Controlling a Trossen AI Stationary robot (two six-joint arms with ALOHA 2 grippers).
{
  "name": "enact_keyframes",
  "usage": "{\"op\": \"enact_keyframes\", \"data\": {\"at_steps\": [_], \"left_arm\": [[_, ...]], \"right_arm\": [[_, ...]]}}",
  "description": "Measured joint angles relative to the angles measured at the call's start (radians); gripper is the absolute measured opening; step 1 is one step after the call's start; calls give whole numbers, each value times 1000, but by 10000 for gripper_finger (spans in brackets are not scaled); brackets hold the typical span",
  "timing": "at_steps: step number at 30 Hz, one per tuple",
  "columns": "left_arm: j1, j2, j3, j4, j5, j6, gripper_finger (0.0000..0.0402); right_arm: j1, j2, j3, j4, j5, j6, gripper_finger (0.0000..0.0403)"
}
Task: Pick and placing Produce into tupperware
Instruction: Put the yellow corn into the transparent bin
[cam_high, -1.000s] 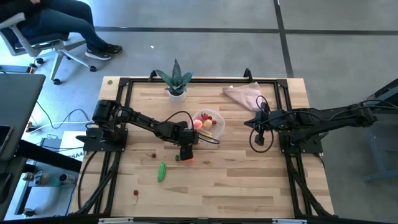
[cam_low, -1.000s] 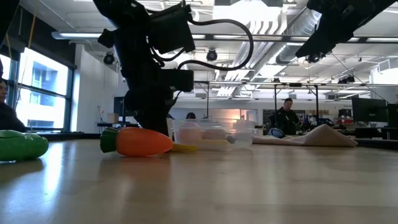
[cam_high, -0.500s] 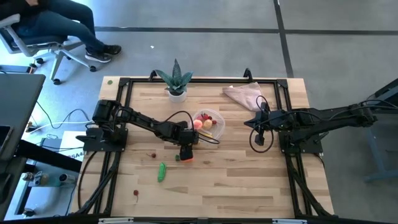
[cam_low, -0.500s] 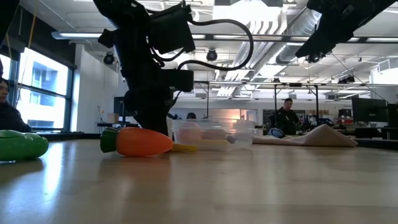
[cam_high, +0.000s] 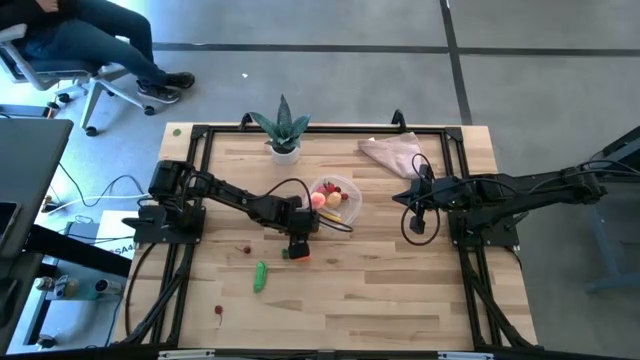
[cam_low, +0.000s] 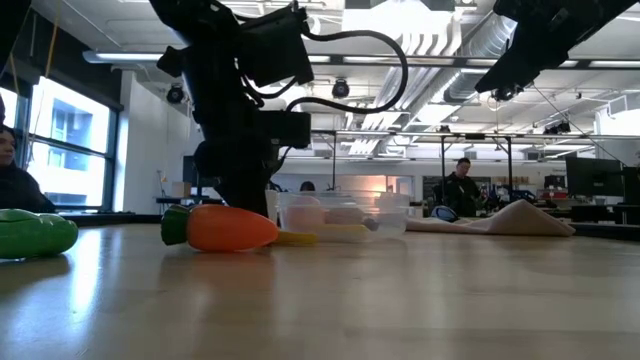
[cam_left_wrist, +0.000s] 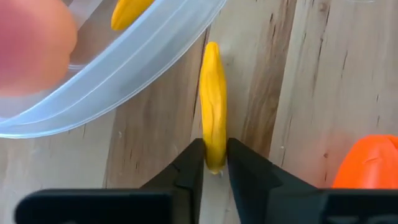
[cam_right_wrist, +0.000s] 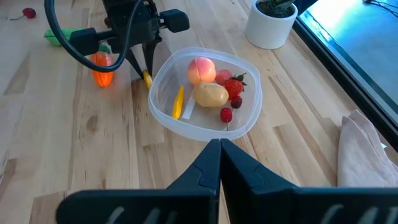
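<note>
beside the round clear plastic tub (cam_right_wrist: 205, 93), already holding peach, potato, berries and a yellow piece, the left gripper (cam_left_wrist: 215, 163) pinches a slim yellow piece (cam_left_wrist: 212, 102) lying on the table; orange carrot (cam_right_wrist: 103, 68), green cucumber (cam_high: 260, 276) remain out.

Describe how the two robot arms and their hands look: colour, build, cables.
Both arms are black, jointed tubes bolted to black frame rails on the wooden table. The left hand has two matte black wedge-shaped fingers; the right hand has the same tapered black fingers. Loose black cables loop from each arm's wrist. No markings are visible.
</note>
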Motion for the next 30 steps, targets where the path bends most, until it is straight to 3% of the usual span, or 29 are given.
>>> {"op": "enact_keyframes", "data": {"at_steps": [8,17,30], "left_arm": [[0,0,-1,9,-2,0,21],[0,0,-1,11,-2,0,26],[-13,2,88,-17,110,18,24]], "right_arm": [[0,0,0,0,0,0,0],[0,0,0,0,0,0,0],[0,0,0,0,0,0,0]]}}
